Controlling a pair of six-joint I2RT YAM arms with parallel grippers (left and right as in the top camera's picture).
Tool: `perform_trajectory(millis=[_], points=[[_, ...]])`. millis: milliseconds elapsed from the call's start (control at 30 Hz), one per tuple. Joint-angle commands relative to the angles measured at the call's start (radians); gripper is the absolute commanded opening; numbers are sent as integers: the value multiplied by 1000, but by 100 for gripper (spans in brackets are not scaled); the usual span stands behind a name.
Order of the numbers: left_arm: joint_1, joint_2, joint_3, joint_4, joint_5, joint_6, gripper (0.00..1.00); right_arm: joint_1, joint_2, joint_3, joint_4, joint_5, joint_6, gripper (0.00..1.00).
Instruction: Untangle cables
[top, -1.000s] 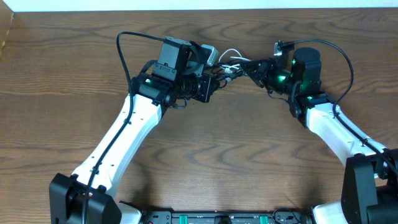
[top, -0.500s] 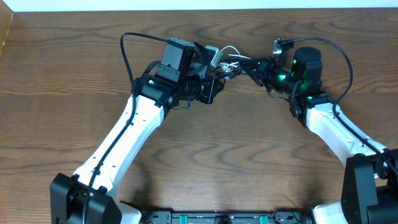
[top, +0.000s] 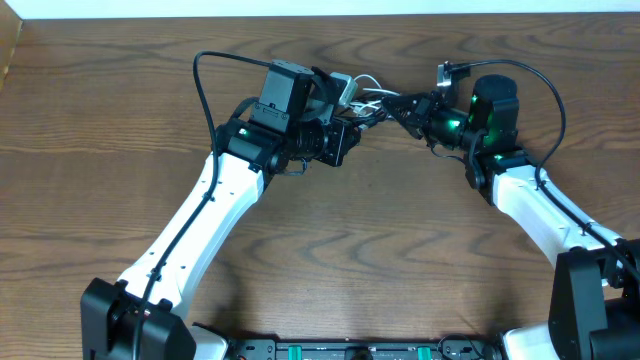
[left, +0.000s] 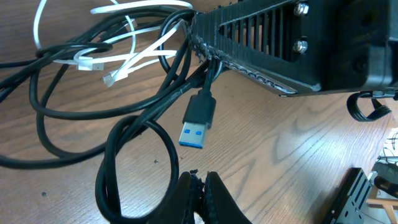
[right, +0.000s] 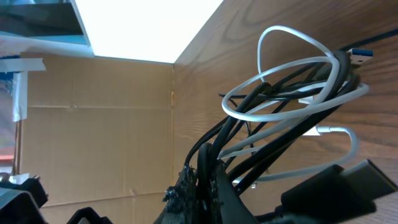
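The cables (top: 368, 100) are a tangled bundle of black cords and one white cord at the table's far middle, between my two grippers. My left gripper (top: 347, 118) is just left of the bundle. In the left wrist view its jaws (left: 198, 186) are shut, and a black cable loop (left: 140, 134) runs into them. A black USB plug with a blue tongue (left: 198, 123) hangs free above the wood, and the white cord (left: 124, 46) lies behind it. My right gripper (top: 402, 103) is shut on black cables (right: 208, 163), holding the white cord's loops (right: 292, 81) and black cords off the table.
The right gripper's slotted black finger (left: 267, 37) crosses the top of the left wrist view, close to the left jaws. A cardboard wall (right: 93, 124) stands beyond the table's left edge. Thick black robot wires (top: 200, 75) arc above each arm.
My left arm has shifted slightly right, toward the bundle. The right arm and the cables have barely moved.
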Motion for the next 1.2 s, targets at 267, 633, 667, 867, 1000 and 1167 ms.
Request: perform_trajectory(millis=[267, 633, 667, 867, 1000, 1167], points=[[-2, 44, 14, 18, 13, -5, 8, 17, -22, 19, 8, -33, 7, 1], [-2, 44, 14, 31, 42, -27, 8, 16, -22, 19, 8, -19, 6, 1], [-2, 44, 14, 28, 51, -27, 8, 15, -22, 19, 7, -12, 6, 1], [-2, 44, 14, 20, 54, -27, 8, 2, -22, 19, 7, 2, 6, 1], [-2, 44, 14, 20, 54, -27, 8, -6, -22, 19, 7, 2, 6, 1], [-2, 44, 14, 20, 54, -27, 8, -19, -22, 19, 7, 2, 3, 1]])
